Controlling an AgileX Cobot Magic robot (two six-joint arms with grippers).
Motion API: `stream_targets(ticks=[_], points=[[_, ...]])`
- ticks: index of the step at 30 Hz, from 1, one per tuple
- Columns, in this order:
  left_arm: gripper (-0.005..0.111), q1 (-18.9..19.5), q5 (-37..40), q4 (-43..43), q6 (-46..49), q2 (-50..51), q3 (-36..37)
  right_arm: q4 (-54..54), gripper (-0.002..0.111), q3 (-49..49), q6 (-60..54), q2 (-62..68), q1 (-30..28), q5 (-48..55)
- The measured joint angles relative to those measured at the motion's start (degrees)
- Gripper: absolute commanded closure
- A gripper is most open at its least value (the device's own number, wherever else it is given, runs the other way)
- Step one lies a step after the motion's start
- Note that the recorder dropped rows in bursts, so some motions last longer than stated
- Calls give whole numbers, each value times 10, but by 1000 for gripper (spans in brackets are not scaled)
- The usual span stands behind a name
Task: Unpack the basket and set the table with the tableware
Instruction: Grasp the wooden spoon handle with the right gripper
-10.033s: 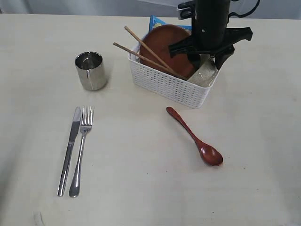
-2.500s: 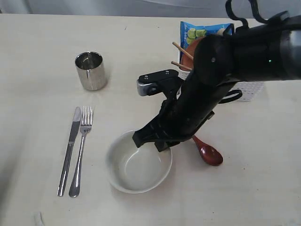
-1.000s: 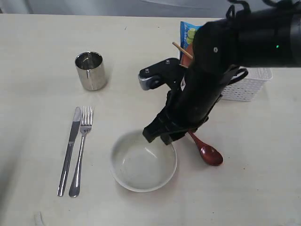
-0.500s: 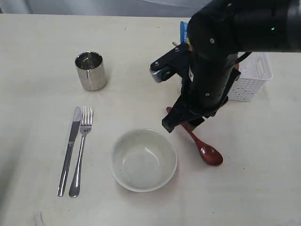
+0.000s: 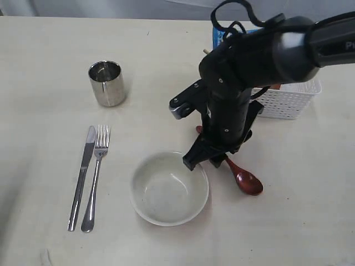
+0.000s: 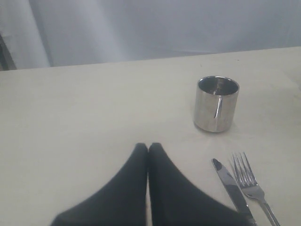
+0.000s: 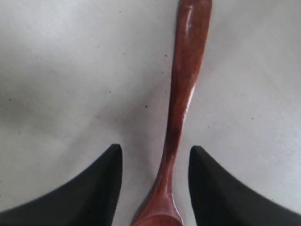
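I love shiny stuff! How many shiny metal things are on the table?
3. The steel cup stands at the left. The knife and fork lie side by side, left of the white bowl. The arm hides most of the basket, so more could be inside.

Fingers (image 6: 131, 188) pressed together over table (image 6: 70, 117); steel cup (image 6: 217, 104) upright; knife (image 6: 230, 188) just beside fork (image 6: 249, 181).

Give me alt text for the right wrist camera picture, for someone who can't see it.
A reddish-brown wooden spoon lies on the pale table, its handle running between the black fingers of the open right gripper. Neither finger touches it.
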Motion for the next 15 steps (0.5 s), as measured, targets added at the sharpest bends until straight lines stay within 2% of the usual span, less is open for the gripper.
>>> stream_targets(ticks=[3, 5, 9, 15], points=[[107, 0, 0, 0, 0, 0, 0, -12, 67, 0, 7, 14, 0, -9], [107, 0, 0, 0, 0, 0, 0, -19, 78, 0, 14, 19, 0, -15], [107, 0, 0, 0, 0, 0, 0, -26, 106, 0, 16, 19, 0, -21], [107, 0, 0, 0, 0, 0, 0, -32, 109, 0, 16, 19, 0, -19]])
